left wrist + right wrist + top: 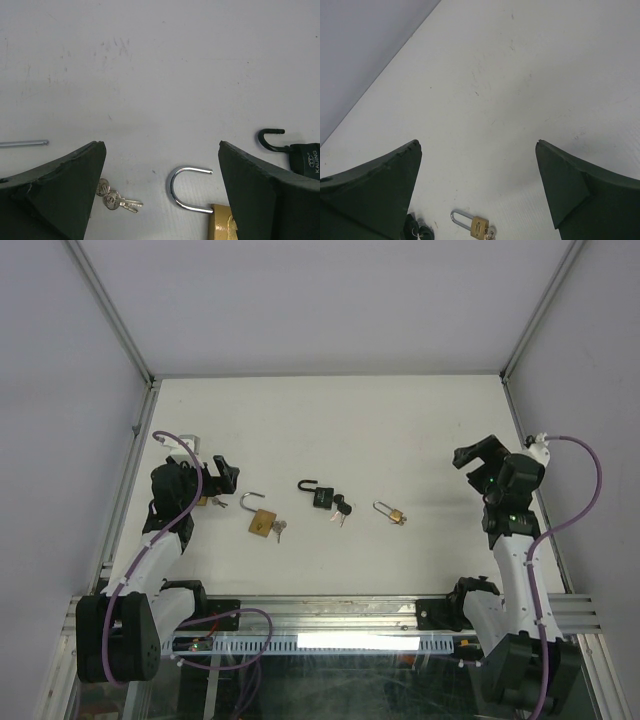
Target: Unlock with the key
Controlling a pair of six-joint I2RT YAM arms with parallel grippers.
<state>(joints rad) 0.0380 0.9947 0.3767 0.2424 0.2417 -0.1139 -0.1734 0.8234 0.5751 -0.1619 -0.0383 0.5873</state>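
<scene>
Table (pixel 330 415) is boxed in by aluminium rails (pixel 128 475) on the left, right and back, with grey walls beyond. All the hardware sits in one row across the near-middle. The open room is the far half, toward the back rail.

Left gripper (pixel 162 145): jaws wide apart, nothing in them, close to the left rail. A loose key pair (pixel 118 198) lies on the table just beside the finger at the left of the wrist view, not gripped. The large brass padlock (pixel 220 220), shackle swung open, is partly hidden behind the other finger. The black padlock (pixel 320 496), shackle also open, lies nearer centre, with dark-headed keys (pixel 342 508) right against it.

Right gripper (pixel 478 144): also spread wide and empty, near the right rail, well apart from the small brass padlock (pixel 473 223).

Only the top view shows a second key set (pixel 279 530) beside the large brass padlock. The right wrist view and the top view both show the small padlock's shackle, which looks seated.
</scene>
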